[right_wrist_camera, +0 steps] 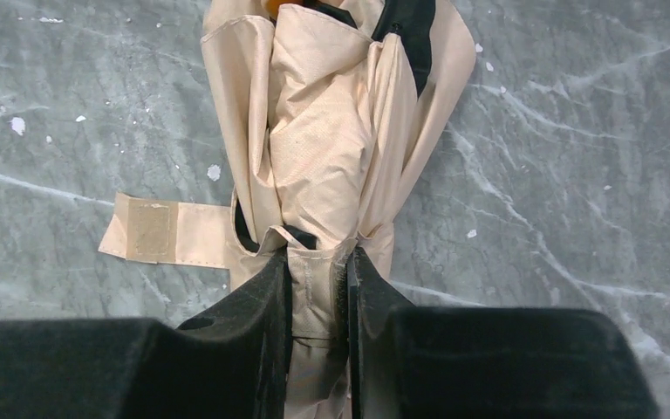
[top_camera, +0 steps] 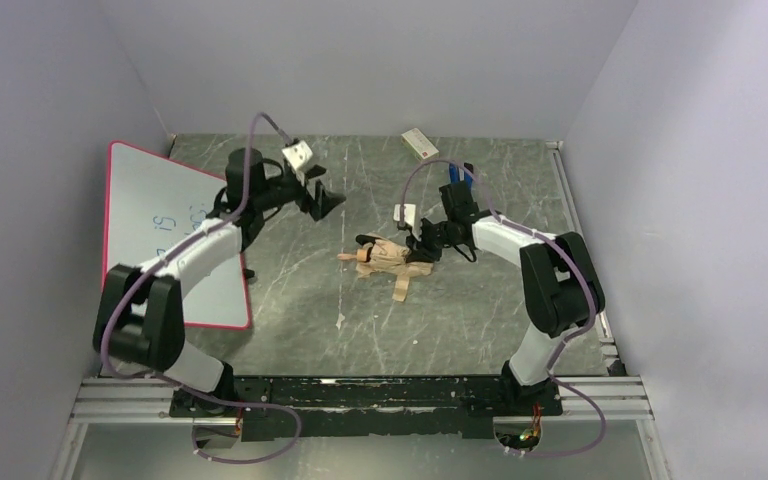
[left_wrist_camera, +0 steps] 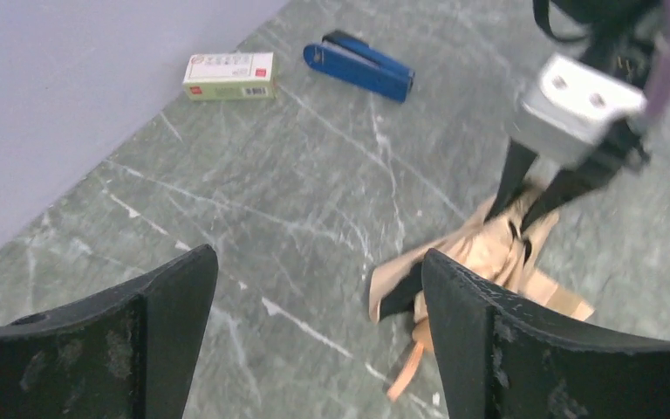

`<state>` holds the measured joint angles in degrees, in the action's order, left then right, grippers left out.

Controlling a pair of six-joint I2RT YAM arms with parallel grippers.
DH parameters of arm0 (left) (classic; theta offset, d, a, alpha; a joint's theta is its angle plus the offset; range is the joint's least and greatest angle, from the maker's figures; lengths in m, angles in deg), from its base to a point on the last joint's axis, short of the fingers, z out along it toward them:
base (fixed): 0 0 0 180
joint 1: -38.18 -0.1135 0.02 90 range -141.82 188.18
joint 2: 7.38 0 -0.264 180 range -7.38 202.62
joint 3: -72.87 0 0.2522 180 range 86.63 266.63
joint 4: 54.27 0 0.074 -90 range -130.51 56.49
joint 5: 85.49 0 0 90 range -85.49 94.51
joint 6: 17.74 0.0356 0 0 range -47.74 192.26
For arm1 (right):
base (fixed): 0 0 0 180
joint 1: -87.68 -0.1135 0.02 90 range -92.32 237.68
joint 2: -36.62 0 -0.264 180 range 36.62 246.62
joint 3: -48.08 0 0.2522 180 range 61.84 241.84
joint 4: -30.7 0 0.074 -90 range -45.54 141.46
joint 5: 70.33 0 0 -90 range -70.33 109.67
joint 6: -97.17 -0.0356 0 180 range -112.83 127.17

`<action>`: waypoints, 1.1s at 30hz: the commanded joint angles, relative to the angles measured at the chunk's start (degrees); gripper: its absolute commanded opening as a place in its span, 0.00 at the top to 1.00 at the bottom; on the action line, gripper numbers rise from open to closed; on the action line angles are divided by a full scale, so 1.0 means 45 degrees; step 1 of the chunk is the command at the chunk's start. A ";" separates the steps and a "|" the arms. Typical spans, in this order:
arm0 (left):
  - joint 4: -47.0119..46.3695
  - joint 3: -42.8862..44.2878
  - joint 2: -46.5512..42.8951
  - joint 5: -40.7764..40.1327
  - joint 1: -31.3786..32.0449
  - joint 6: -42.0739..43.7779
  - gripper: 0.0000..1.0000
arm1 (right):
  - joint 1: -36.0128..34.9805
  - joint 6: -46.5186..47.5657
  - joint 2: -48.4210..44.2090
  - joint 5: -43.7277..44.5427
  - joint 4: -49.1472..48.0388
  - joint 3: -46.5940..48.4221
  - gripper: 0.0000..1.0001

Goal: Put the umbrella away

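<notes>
The beige folded umbrella [top_camera: 385, 258] lies on the green marble table near the middle. Its tan strap [right_wrist_camera: 161, 231] with a velcro patch lies loose on the table beside it. My right gripper [top_camera: 422, 248] is down at the umbrella's right end. In the right wrist view the gripper [right_wrist_camera: 318, 257] is shut on a fold of the umbrella's fabric [right_wrist_camera: 323, 148]. My left gripper [top_camera: 328, 203] hovers open and empty to the upper left of the umbrella. In the left wrist view it [left_wrist_camera: 318, 257] is wide open, with the umbrella [left_wrist_camera: 488, 253] beyond its right finger.
A whiteboard [top_camera: 170, 230] with a red rim lies at the left under the left arm. A small white box [top_camera: 420, 143] sits at the back and also shows in the left wrist view [left_wrist_camera: 229, 76]. A blue stapler [left_wrist_camera: 362, 65] lies near it.
</notes>
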<state>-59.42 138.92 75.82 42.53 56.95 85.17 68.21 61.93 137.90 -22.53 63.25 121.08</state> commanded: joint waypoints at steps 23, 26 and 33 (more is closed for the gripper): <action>1.2633 0.9516 0.7726 0.2413 0.2113 0.8722 0.09 | -0.2716 0.0682 -0.1332 0.6622 -0.4364 -0.4713 0.85; 1.3274 1.0044 0.8388 0.2544 0.2373 0.9166 0.08 | -0.2745 0.0740 -0.1288 0.6632 -0.4416 -0.4711 0.85; 1.4007 1.0130 0.9103 0.2573 0.2537 0.9692 0.05 | -0.2829 0.0777 -0.1192 0.6584 -0.4432 -0.4612 0.85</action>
<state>0.22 183.55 116.02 53.57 68.29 125.34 55.51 65.01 128.39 2.78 34.73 102.96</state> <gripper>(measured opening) 0.945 0.227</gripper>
